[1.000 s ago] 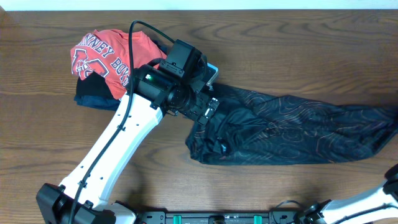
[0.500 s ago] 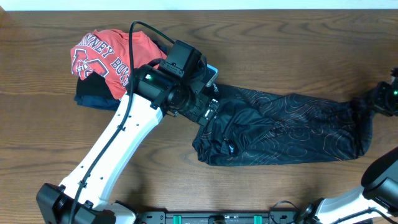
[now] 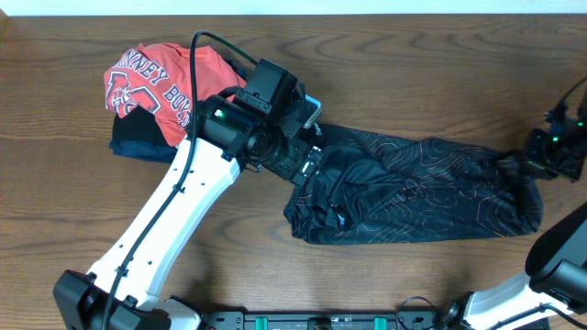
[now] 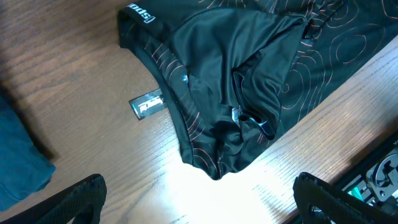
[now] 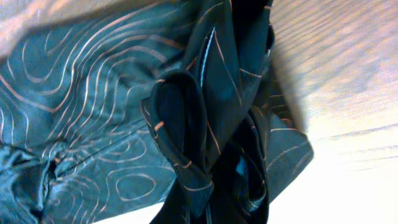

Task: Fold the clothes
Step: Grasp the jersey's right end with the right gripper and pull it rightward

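The clothes, a black jersey (image 3: 413,197) with thin wavy lines, lie crumpled in a long band across the table's right half. My left gripper (image 3: 307,158) hangs open above the jersey's left end (image 4: 230,93), touching nothing; its two fingertips (image 4: 81,199) stand wide apart over bare wood. My right gripper (image 3: 543,154) is at the jersey's right end, shut on a bunched fold of the cloth (image 5: 186,118). The fabric hides its fingers in the right wrist view.
A red T-shirt (image 3: 156,78) with white lettering lies on a folded navy garment (image 3: 138,147) at the back left; the navy edge (image 4: 18,155) shows beside my left gripper. A small loose label (image 4: 147,104) lies on the wood by the jersey's hem.
My right gripper came into view at the right with the jersey's end in it and drew that end leftward, shortening and bunching the cloth. The left arm has not moved.
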